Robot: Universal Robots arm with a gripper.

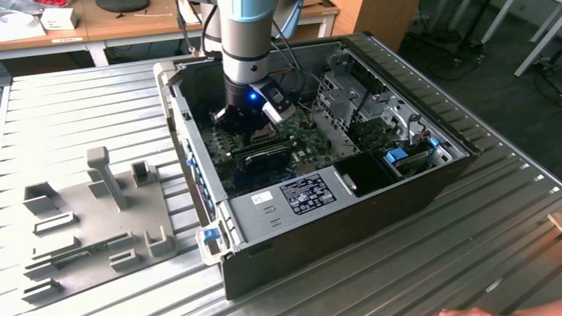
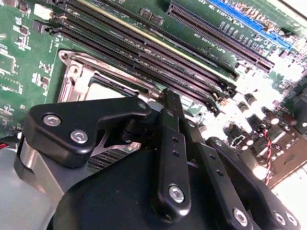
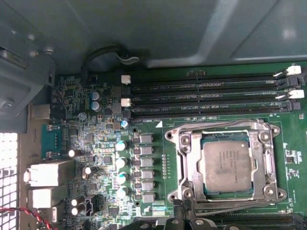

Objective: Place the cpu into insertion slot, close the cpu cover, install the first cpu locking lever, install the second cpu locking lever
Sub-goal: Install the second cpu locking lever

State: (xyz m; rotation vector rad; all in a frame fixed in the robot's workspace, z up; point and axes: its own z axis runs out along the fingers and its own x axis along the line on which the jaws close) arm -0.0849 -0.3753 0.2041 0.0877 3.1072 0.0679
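Note:
In the first wrist view the silver-grey cpu [image 3: 225, 167] lies flat in the insertion slot [image 3: 274, 193] on the green board. The shiny cpu cover [image 3: 189, 163] lies down around it, framing the chip. A thin metal rod [image 3: 216, 127] runs along the socket edge nearest the memory slots. My gripper [image 3: 186, 211] sits at the opposite socket edge, fingers together with nothing seen between them. In the second wrist view my gripper [image 2: 171, 98] stands over the socket frame [image 2: 72, 72], hiding most of the cpu [image 2: 103, 91]. In the exterior view my gripper [image 1: 250, 128] reaches down into the open computer case.
Long black memory slots [image 3: 206, 96] [image 2: 144, 48] lie right beside the socket. Case walls [image 1: 189, 151] and drive cages [image 1: 360, 105] hem in the arm. A grey fixture plate [image 1: 97, 210] with blocks lies at the exterior view's left. A hand [image 1: 465, 311] shows at the table's edge.

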